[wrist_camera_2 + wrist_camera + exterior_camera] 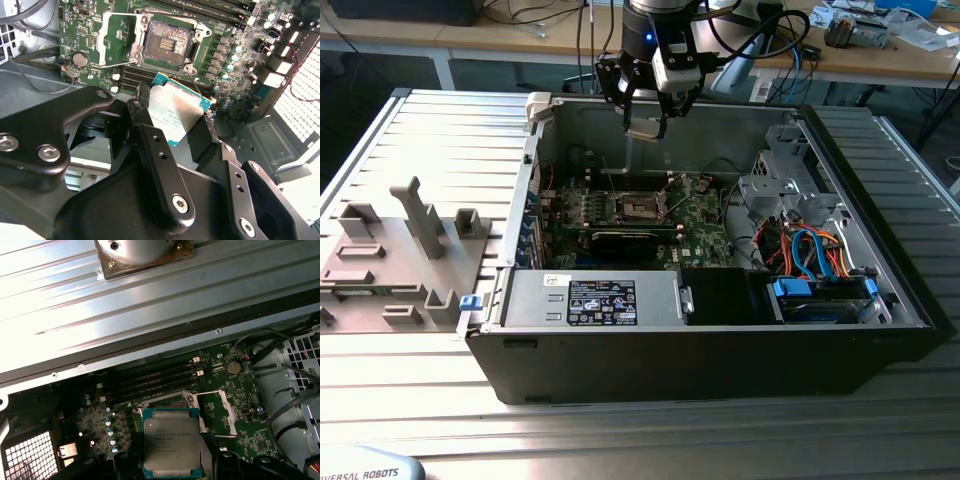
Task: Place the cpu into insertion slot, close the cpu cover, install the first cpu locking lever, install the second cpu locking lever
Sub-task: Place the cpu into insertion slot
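1. A ribbed metal desk point(410, 130) is carrying an open black computer case point(700, 350), while a second, wooden desk point(880, 60) strewn with cables is running along behind it in the exterior view.
2. I am holding my hand point(647, 125) in the air above the open case, over its green circuit board point(705, 225).
3. My hand is pinching the cpu point(175, 112) by two opposite edges, my black fingers point(150, 140) pressing in from either side of it.
4. The cpu is hanging clear of the board with its dull silver top tilted; it is not yet seated.
5. The insertion slot point(166, 44) is lying bare, its dark field of contacts showing inside a silvery rim, with nothing resting in it.
6. The cpu cover point(103, 40) is standing swung open just beside the slot, the green board showing through its square cut-out.
7. Long dark memory slots point(150, 377) are running along one side of the socket, and a round coin cell point(80, 60) is sitting near the open cover.
8. On the exterior view's left, a grey fixture plate point(390, 260) with upright holders is resting on the desk beside the case; on the exterior view's right, blue and orange cables point(810, 250) are looping inside it.
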`<action>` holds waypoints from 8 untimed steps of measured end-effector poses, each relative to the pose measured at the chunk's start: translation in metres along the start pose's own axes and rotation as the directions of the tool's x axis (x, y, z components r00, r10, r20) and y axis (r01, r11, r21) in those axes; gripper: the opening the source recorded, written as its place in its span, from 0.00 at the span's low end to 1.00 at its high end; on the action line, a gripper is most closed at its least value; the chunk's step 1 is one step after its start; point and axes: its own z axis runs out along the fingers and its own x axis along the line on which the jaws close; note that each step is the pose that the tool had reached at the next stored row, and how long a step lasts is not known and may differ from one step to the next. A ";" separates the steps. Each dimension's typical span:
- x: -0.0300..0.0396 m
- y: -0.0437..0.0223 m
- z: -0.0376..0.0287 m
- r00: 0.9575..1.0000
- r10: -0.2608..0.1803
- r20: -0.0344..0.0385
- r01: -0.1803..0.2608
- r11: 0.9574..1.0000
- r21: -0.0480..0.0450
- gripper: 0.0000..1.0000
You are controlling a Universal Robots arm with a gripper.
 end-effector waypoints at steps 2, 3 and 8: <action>0.0000 0.0000 0.0000 1.000 0.001 0.000 -0.001 1.000 0.000 0.54; 0.0000 0.0000 0.0000 1.000 0.001 0.000 -0.001 1.000 0.000 0.54; 0.0000 0.0000 0.0000 1.000 0.005 0.000 -0.005 1.000 0.000 0.54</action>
